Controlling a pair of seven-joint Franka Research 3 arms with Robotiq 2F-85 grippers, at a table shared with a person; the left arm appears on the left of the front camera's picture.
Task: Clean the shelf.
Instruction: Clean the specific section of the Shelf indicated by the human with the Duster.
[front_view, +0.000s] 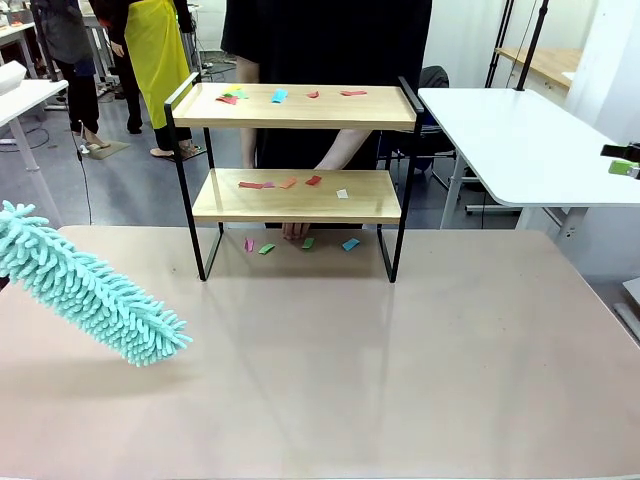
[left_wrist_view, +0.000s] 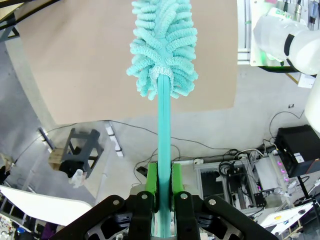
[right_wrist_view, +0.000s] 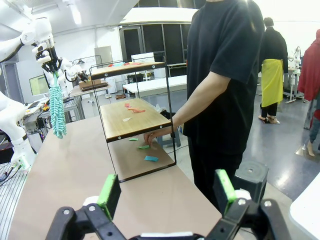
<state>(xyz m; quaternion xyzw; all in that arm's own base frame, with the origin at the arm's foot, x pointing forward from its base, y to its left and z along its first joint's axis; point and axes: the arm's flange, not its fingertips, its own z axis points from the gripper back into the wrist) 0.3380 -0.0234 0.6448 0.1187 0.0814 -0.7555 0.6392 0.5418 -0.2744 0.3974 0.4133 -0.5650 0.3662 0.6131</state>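
On the table (front_view: 420, 380), both shelf (front_view: 385, 107) boards carry coloured scraps (front_view: 279, 96) (left jaws clamp a duster (front_view: 85, 288), right jaws wide).

Tabletop (front_view: 400, 360) lies bare before the shelf (front_view: 300, 115) — tiers open at the front — but a person's hand (front_view: 295, 231) sits beneath the lower board (front_view: 296, 207).
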